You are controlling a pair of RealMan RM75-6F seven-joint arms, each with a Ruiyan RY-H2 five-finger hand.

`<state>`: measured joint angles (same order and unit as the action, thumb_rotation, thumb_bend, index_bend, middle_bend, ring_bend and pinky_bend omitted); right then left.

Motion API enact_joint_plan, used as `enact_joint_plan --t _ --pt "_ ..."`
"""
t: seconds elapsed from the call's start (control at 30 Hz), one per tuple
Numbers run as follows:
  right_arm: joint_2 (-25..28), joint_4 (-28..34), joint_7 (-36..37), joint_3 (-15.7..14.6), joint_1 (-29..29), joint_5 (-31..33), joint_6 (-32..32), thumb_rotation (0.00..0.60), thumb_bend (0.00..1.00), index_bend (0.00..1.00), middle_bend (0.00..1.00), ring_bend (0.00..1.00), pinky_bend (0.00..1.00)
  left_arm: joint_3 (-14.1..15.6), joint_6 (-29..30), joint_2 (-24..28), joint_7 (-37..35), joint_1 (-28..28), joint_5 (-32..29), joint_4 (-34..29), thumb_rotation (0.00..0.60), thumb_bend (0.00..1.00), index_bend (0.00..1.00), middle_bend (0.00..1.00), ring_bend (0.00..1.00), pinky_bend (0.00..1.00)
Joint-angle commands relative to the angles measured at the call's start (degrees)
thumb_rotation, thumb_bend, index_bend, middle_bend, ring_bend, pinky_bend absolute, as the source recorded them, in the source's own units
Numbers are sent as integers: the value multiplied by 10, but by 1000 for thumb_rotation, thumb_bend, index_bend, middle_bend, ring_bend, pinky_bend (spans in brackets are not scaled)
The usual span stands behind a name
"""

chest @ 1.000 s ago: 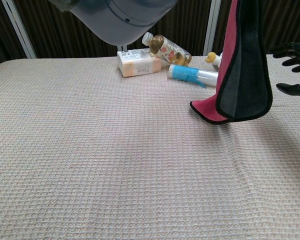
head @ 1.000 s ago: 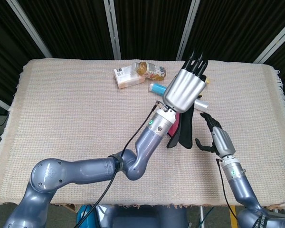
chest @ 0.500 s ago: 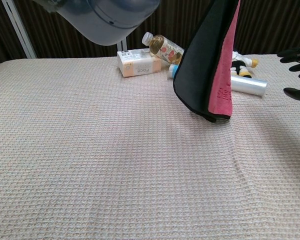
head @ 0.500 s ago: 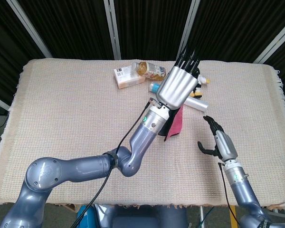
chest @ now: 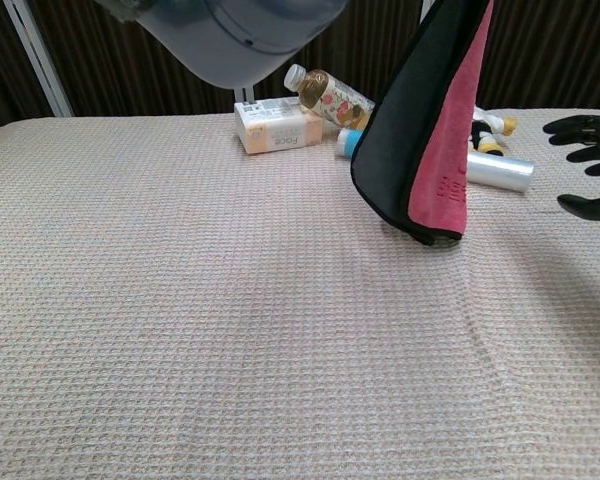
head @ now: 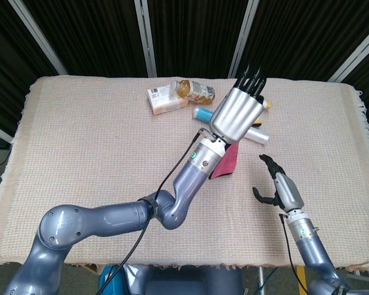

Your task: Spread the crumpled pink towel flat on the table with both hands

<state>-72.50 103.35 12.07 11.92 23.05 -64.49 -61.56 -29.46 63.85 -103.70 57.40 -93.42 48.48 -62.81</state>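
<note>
Left hand (head: 237,114), swung back right, grips pink towel (chest: 442,170); right hand (head: 277,187) spread empty; box (chest: 278,127) reads "Face".

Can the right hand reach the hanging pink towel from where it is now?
Probably yes: the right hand is open beside the pink towel that the left hand holds up, and nothing stands between them.
</note>
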Motion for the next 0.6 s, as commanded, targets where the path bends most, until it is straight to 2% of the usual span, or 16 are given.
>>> enact_joint_plan --t 0.03,0.27,0.6 --pt "4 -2 7 3 0 -2 2 600 407 0 0 0 0 -2 -4 -7 2 -7 -3 6 600 479 683 173 0 0" --pt "19 6 20 8 -5 -13 -4 600 407 0 0 0 0 -14 -25 -41 -7 -46 -2 46 600 480 682 173 0 0" --pt "32 14 13 9 -5 -7 -1 600 407 0 0 0 0 -37 -42 -94 -30 -102 -5 140 600 479 682 175 0 0"
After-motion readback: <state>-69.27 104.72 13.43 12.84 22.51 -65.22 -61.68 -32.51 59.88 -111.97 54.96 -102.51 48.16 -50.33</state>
